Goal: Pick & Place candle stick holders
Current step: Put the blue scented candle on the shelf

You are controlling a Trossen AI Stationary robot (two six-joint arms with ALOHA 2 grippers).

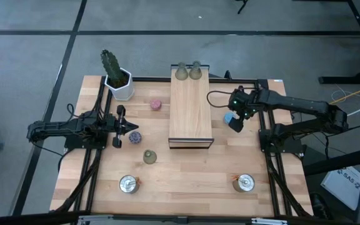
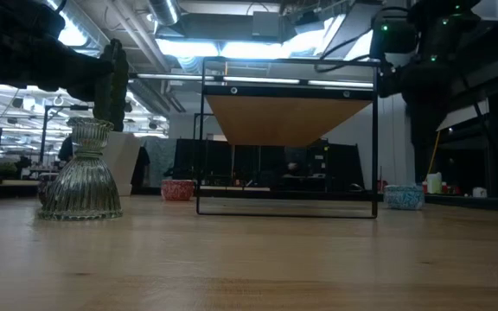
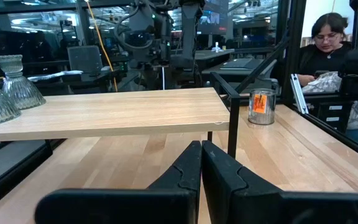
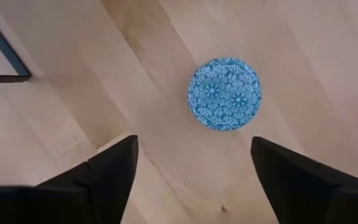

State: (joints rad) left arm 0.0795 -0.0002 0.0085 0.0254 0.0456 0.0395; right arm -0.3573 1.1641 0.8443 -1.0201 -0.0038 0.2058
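Jaws spread on the right gripper (image 4: 191, 168), directly above the blue holder (image 4: 224, 94); left gripper (image 3: 201, 168) pressed together, far left.

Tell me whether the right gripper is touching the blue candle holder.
Apart. In the right wrist view, the right gripper hangs above the blue candle holder with its fingers spread wide, and bare table shows between each finger and the holder.
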